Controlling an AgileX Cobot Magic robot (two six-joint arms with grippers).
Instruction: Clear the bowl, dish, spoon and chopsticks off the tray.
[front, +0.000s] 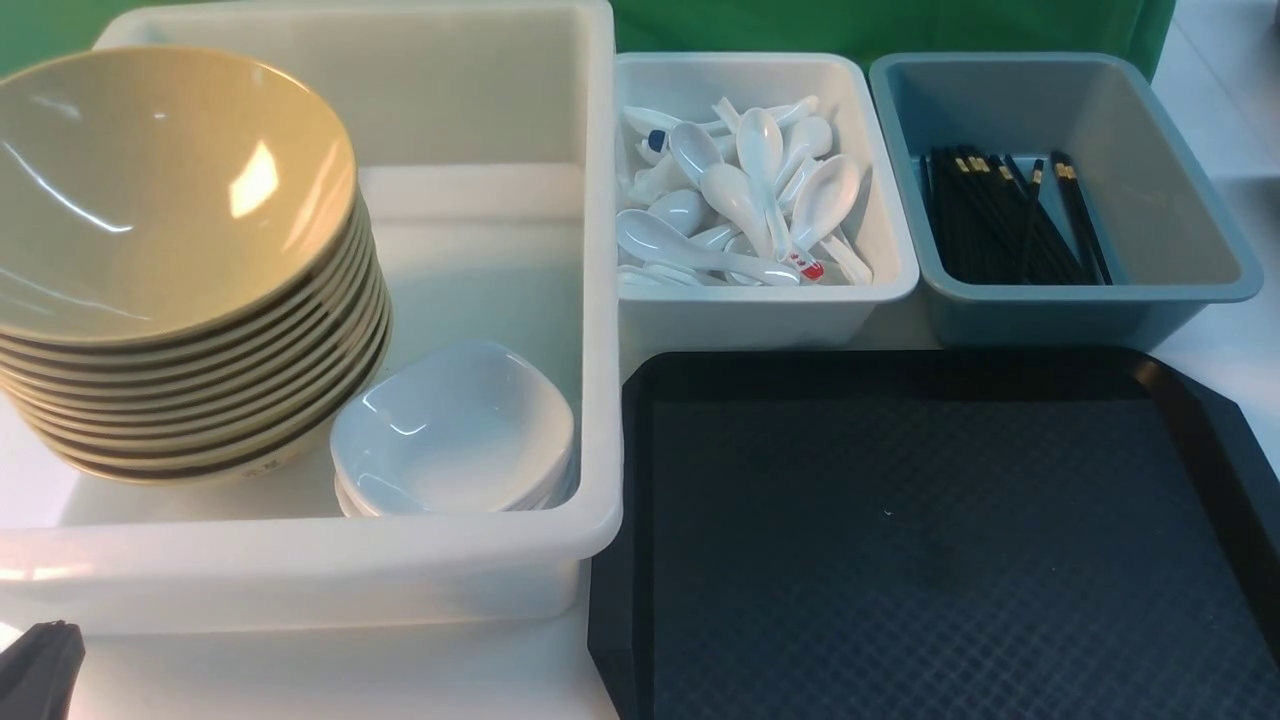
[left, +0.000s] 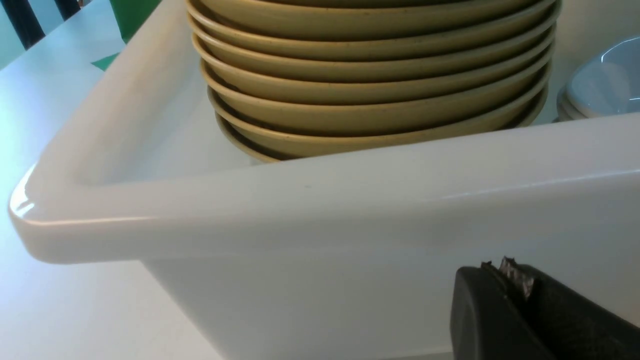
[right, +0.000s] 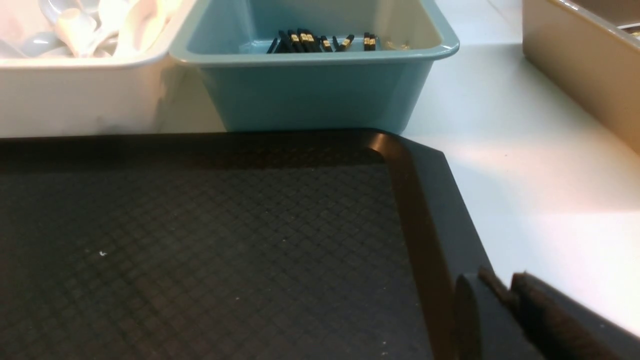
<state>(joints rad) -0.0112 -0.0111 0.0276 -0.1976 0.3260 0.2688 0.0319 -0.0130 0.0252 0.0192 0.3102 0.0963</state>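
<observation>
Tray (front: 930, 560): black, bare textured floor, at the worktop's near right; I see nothing on it.
Bowl (front: 160, 190): topmost of a tan stack in the large white tub (front: 300, 560) at the worktop's left.
Dish (front: 455, 425): top of a white stack in the same tub, just beside the bowls.
Spoon (front: 745, 195): among white spoons in the small white tub (front: 765, 305) behind the tray.
Chopsticks (front: 1010, 215): black pairs in the grey-blue tub (front: 1075, 300) at the far right.
Left claw (left: 507, 280): I read it closed, empty, against the large tub's outer wall.
Right claw (right: 507, 295): nearly closed, a narrow gap only; nothing held, above the tray's right rim.
</observation>
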